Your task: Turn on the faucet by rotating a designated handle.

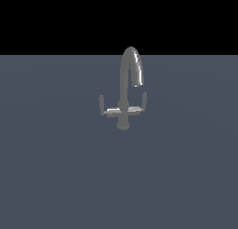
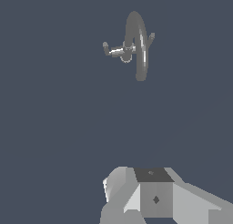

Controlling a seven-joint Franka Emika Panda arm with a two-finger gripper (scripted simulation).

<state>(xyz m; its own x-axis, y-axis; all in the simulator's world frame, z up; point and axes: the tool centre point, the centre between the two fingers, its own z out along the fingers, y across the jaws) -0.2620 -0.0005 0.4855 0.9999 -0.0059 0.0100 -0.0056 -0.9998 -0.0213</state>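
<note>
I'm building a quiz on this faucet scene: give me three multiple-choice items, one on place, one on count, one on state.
1. In the exterior view, where is the handle relative to the faucet stem?
A. On the view's left
B. On the view's right, under the spout outlet
C. On top of the spout

2. How many side levers does the faucet have?
A. One
B. Two
C. Four

3. What is the gripper doing?
A. Clamping the handle
B. Pressing the spout
C. Clear of the faucet, touching nothing

Answers: 1 A, the handle branches away from the outlet. 2 B, one lever shows on each side of the stem. 3 C, the wrist view shows bare floor between gripper and faucet; its jaws are visible at the bottom.
</note>
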